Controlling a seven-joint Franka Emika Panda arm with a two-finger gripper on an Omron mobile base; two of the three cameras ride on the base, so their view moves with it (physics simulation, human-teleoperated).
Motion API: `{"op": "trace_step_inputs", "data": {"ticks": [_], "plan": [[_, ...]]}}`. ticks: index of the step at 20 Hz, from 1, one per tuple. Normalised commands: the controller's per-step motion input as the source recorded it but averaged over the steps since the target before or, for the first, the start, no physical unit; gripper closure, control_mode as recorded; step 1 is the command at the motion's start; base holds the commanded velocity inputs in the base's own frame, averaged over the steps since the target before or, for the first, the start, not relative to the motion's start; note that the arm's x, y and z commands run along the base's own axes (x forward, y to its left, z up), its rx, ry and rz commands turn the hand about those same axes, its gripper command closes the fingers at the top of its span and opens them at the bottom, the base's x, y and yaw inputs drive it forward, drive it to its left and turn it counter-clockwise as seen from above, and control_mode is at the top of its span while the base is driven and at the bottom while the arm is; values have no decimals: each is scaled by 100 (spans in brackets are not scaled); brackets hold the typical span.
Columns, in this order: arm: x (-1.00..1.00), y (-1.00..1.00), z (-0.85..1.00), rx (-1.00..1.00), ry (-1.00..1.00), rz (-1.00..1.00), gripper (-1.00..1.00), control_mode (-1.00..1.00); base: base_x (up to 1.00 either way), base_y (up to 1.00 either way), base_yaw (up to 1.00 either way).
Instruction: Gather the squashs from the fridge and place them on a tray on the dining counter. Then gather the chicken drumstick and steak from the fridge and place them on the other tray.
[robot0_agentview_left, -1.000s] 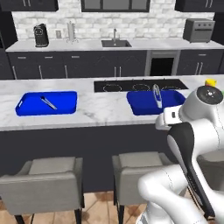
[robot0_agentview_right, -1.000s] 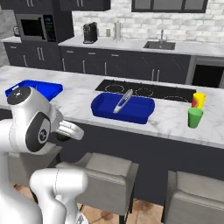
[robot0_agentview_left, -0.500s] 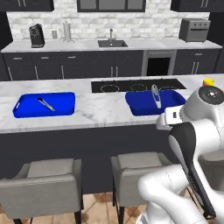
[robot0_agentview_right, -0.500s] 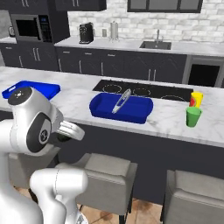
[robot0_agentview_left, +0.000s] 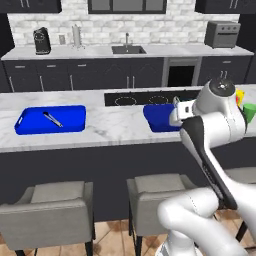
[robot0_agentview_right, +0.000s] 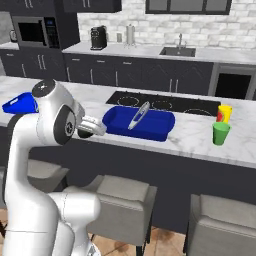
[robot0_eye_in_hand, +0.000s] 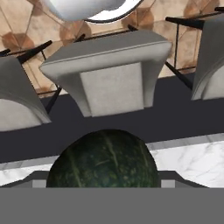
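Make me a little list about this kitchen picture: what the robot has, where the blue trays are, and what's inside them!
Tool: closed around a dark green squash
Dining counter: white-grey marble
Left tray: blue, on the counter, holds a small grey utensil
Right tray: blue, on the counter, a silvery utensil leans in it
Cups: green cup and yellow cup near the counter's right end

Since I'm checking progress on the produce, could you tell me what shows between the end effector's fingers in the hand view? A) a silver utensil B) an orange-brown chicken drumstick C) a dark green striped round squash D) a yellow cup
C: a dark green, faintly striped round squash sits low in the hand view, above the edge of the white-grey marble dining counter.
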Motion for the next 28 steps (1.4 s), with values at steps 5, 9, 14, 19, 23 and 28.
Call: {"op": "trace_step_inputs", "data": {"ticks": [5, 9, 14, 19, 23, 28], "plan": [[83, -1, 14, 0, 0, 0, 100, -100, 0, 0, 0], [83, -11, 3, 0, 2, 1, 100, -100, 0, 0, 0], [84, -16, -9, 0, 11, 0, 100, -100, 0, 0, 0], [81, -4, -15, 0, 11, 1, 100, -100, 0, 0, 0], [58, 0, -36, 0, 12, 5, 100, -100, 0, 0, 0], [44, -3, -48, 0, 7, 7, 100, -100, 0, 0, 0]]}}
